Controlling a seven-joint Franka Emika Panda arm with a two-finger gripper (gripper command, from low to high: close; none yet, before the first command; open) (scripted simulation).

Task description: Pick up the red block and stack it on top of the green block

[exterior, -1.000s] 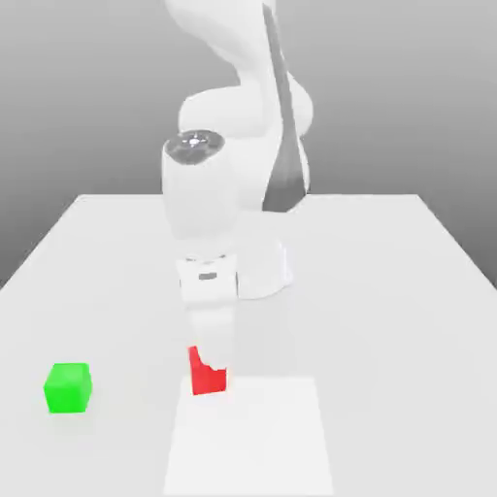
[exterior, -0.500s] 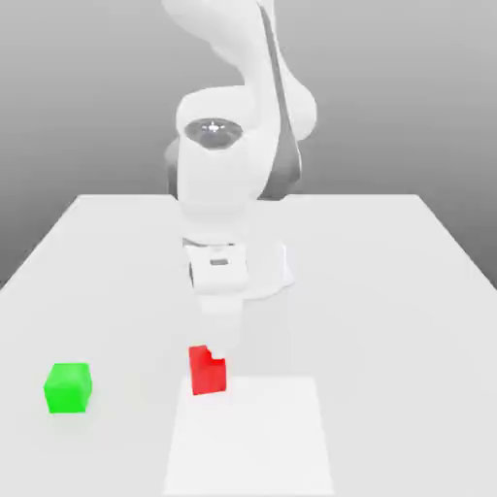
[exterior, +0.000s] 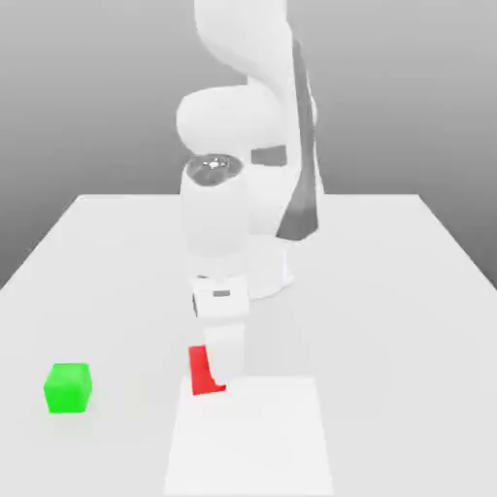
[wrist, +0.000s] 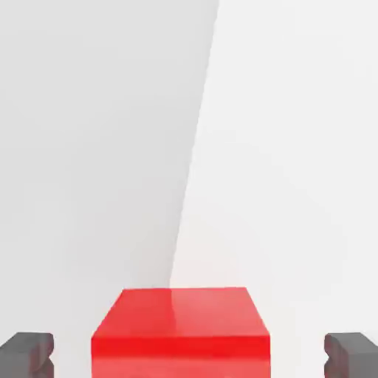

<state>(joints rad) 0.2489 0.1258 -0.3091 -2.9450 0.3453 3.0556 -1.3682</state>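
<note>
The red block [exterior: 200, 371] lies on the white table near the front middle, and my gripper [exterior: 222, 373] hangs low right over it, covering its side toward the exterior view's right. In the hand view the red block [wrist: 179, 325] sits between my two dark fingertips [wrist: 28, 353], which stand wide apart with a gap on each side of the cube. The gripper [wrist: 189, 356] is open and touches nothing. The green block [exterior: 68, 387] rests apart, toward the exterior view's left, at about the same depth as the red one.
The white table [exterior: 388, 291] has a brighter rectangular patch [exterior: 252, 442] at its front, just beside the red block. The arm's base [exterior: 269, 269] stands behind the blocks at the table's middle.
The hand has come down lower over the red block, hiding more of it, while the upper arm swung toward the exterior view's right. The fingers stayed open. Neither block moved.
</note>
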